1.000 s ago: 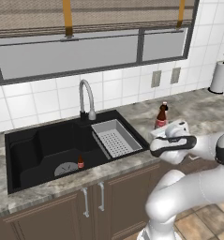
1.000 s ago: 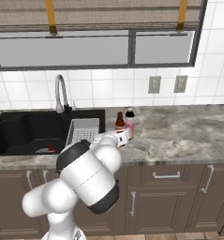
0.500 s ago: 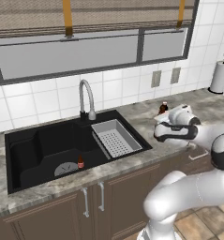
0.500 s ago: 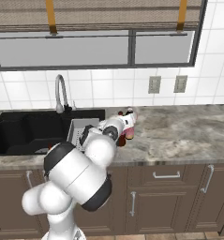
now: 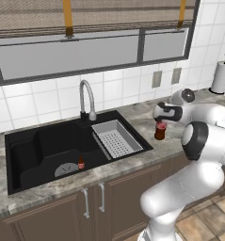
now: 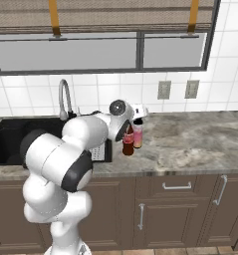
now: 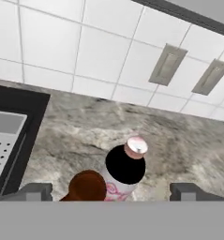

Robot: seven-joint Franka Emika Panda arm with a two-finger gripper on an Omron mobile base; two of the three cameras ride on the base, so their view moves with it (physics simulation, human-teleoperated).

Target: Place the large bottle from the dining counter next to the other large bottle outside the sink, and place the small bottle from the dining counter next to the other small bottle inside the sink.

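Two large bottles stand side by side on the wall counter, right of the black sink [image 5: 24,150]. One is dark brown with a red label [image 6: 128,143], the other has a pink label and pale cap [image 6: 138,133]. My gripper [image 7: 112,191] hovers just above them, open, holding nothing. From the hand, the pale-capped bottle [image 7: 126,165] sits between the fingertips [image 7: 36,191] and the brown bottle's top [image 7: 87,185] lies beside it. My hand [image 5: 164,114] covers the top of the red-labelled bottle [image 5: 160,132]. A small dark bottle [image 5: 81,163] stands inside the sink. The dining counter and its small bottle are out of view.
A grey perforated drain tray [image 5: 116,139] fills the sink's right basin, with a curved chrome tap [image 5: 87,96] behind it. A paper towel roll [image 5: 220,77] stands at the far right. Wall outlets [image 6: 164,90] sit above the marbled counter [image 6: 190,134], which stretches on to the right of the bottles.
My hand has risen from in front of the bottles and moved back to hover over their tops. The jaws stayed open, and the bottles have not moved.
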